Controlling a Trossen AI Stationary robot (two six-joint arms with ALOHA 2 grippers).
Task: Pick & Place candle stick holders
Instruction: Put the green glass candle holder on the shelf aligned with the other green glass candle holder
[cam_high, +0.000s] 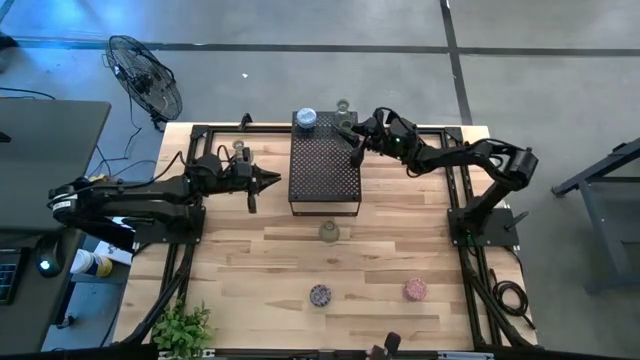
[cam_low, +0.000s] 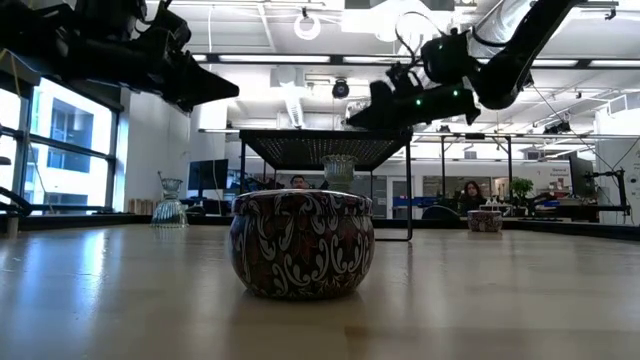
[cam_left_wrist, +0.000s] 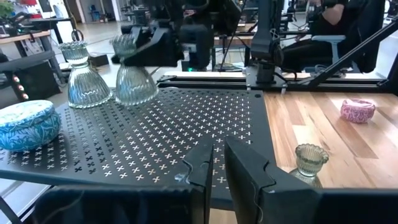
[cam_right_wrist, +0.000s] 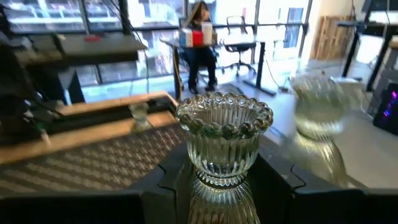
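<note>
The pale plank tabletop (cam_high: 250, 270) carries a black metal stand (cam_high: 324, 170), its flat top punched with small crosses. On that top sits a round blue patterned tin (cam_high: 306, 119) and a ribbed clear glass candle holder (cam_left_wrist: 135, 73) with a scalloped rim, between the open fingers of the right claw (cam_high: 352, 135). A second ribbed glass holder (cam_left_wrist: 79, 76) stands just beside it. The left claw (cam_high: 272, 180), pressed together and empty, hovers at the stand's left edge. On the planks lie a small greenish glass cup (cam_high: 329, 232), a purple patterned tin (cam_high: 320, 294) and a pink one (cam_high: 415, 290).
</note>
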